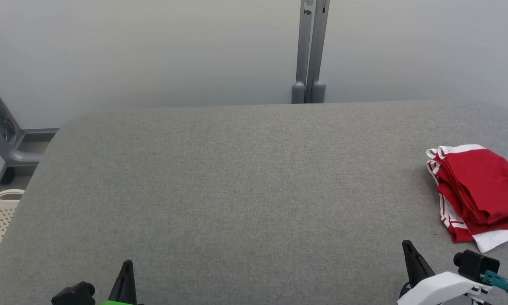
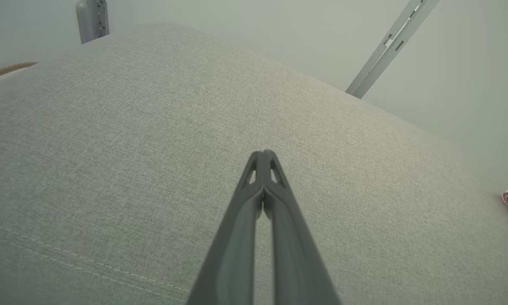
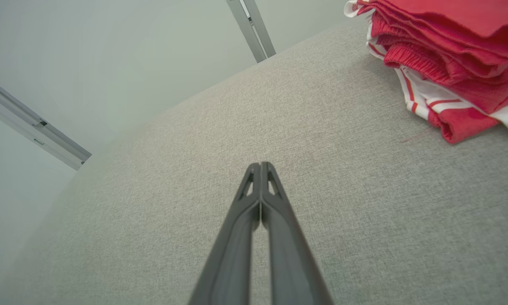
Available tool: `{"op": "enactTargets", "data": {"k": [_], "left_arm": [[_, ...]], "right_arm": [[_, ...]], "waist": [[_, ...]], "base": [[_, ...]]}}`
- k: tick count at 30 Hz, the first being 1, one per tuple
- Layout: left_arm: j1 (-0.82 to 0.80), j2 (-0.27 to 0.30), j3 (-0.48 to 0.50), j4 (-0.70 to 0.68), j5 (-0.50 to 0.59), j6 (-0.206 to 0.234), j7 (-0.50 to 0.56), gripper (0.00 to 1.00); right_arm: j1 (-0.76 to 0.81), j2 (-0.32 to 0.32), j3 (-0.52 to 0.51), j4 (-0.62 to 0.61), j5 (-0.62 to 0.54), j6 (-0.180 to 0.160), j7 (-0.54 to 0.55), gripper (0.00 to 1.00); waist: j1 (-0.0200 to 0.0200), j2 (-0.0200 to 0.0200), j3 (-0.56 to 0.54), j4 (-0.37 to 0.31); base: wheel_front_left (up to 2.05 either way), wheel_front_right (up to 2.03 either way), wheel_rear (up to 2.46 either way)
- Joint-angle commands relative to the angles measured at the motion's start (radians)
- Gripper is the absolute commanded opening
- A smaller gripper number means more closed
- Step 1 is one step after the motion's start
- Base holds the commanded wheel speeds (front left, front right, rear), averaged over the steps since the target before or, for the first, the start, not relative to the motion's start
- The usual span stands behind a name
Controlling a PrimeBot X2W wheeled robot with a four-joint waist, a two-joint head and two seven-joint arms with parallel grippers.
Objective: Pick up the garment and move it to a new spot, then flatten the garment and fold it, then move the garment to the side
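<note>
Now the red-and-white garment (image 1: pixel 476 192) sits folded in a stack at the far right of the grey table (image 1: pixel 245 182), touching neither arm. Left gripper (image 2: pixel 263 153) hovers low at the near left, fingers pressed together on nothing. Right gripper (image 3: pixel 260 164), near right, just short of the garment, is pinched closed and empty too.

**Left claw** (image 1: pixel 126 266): two long dark grey fingers (image 2: pixel 237 237), tapered to a point, each with a small triangular cut-out near the tip. Black rounded knob (image 1: pixel 73 292) and bright green strip (image 1: pixel 115 302) at its base.

**Right claw** (image 1: pixel 407 246): fingers of the same dark grey pattern. Glossy white moulded shell (image 1: pixel 440 288) behind them, a boxy black camera block (image 1: pixel 476 263), and a teal connector (image 1: pixel 497 280) plugged in beside it.
</note>
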Motion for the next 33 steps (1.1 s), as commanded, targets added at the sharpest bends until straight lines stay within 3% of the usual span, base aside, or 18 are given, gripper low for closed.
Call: {"op": "enactTargets", "data": {"k": [1, 33], "left_arm": [[-0.037, 0.004, 0.012, -0.017, -0.031, -0.005, 0.007, 0.00], [-0.133, -0.024, 0.080, -0.017, -0.447, -0.058, 0.127, 0.00]], "right_arm": [[-0.024, -0.004, -0.006, -0.023, 0.035, 0.000, 0.004, 0.00], [-0.044, -0.007, -0.065, -0.081, 0.485, 0.000, 0.062, 0.00]], "waist": [[0.0000, 0.0000, 0.001, -0.001], [0.0000, 0.0000, 0.036, -0.014]], "base": [[0.00, 0.00, 0.00], [0.00, 0.00, 0.00]]}}
